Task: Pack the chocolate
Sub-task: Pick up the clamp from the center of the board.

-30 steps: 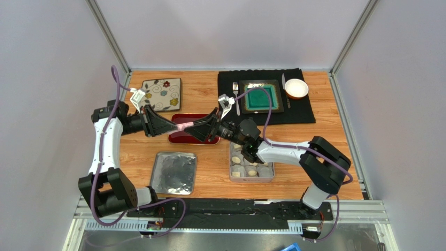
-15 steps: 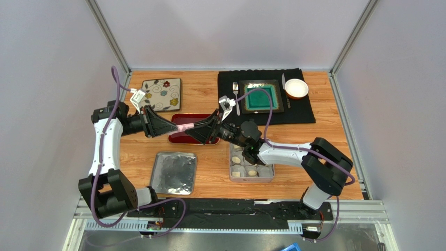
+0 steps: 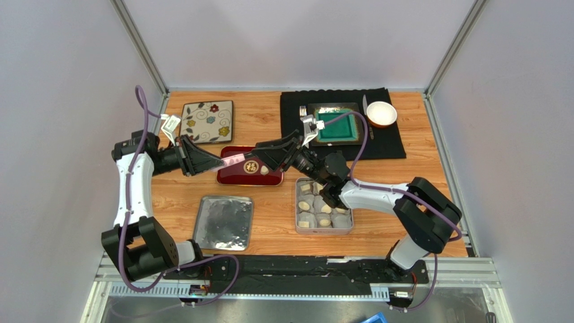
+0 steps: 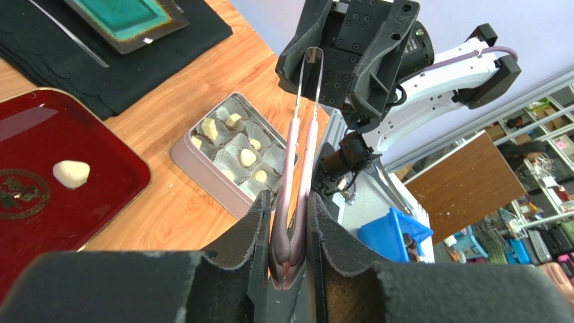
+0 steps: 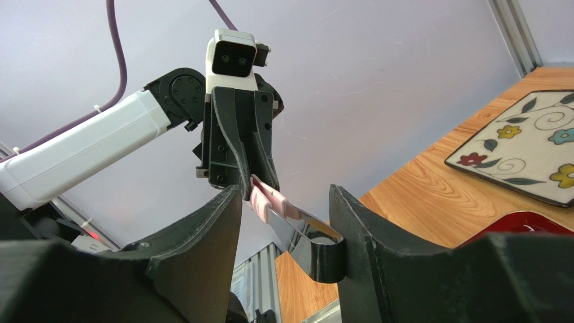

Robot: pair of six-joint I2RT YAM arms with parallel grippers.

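Pink-tipped metal tongs hang in the air between both arms, above the red tray. My left gripper is shut on their pink tip end. Their looped metal end sits between the fingers of my right gripper, which is open; the loop touches one finger only. One cream chocolate lies on the red tray. Several more chocolates sit in white paper cups inside the grey tin.
The tin's lid lies near the front left. A floral plate is at the back left. At the back right, a black mat carries a teal plate and a white bowl.
My right gripper has moved back and to the right, uncovering the tray's middle. The left arm has shifted slightly left, still holding the tongs.
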